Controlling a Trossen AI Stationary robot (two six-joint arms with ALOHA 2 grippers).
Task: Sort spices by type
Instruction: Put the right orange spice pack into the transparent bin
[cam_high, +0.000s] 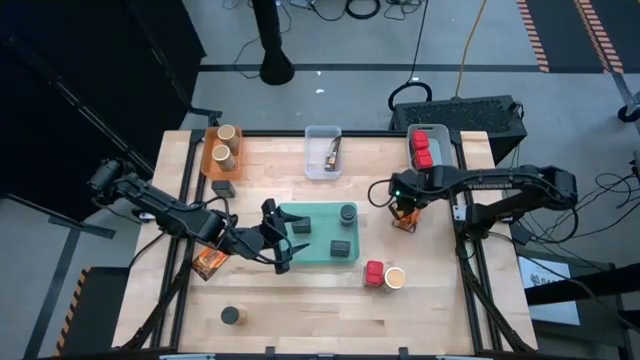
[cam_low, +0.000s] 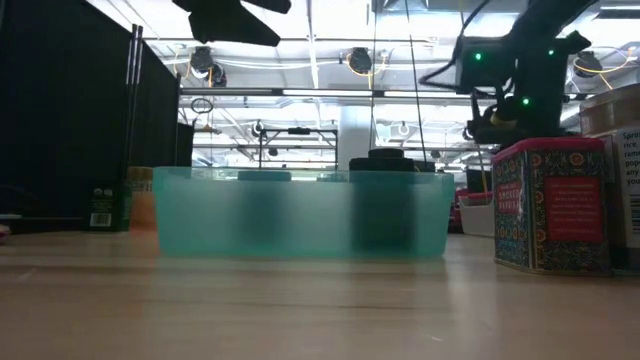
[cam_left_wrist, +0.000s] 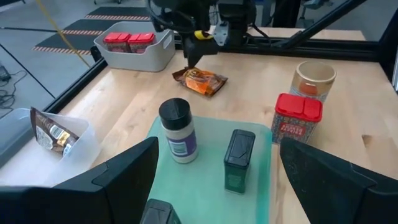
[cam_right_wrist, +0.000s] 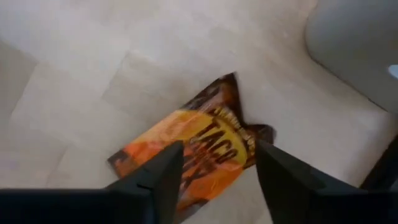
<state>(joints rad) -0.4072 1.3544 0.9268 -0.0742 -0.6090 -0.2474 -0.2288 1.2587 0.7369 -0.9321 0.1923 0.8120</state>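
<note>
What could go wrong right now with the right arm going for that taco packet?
The taco seasoning packet lies flat on the table, so the open right gripper above it may scrape the wood or pinch only an edge and drop it. The left gripper hangs open over the teal tray, close to the dark-lidded jar, which a swing could topple.

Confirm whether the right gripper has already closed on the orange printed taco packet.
No. In the right wrist view the right gripper is open, its dark fingers spread above the orange printed taco packet lying flat on the wooden table.
</note>
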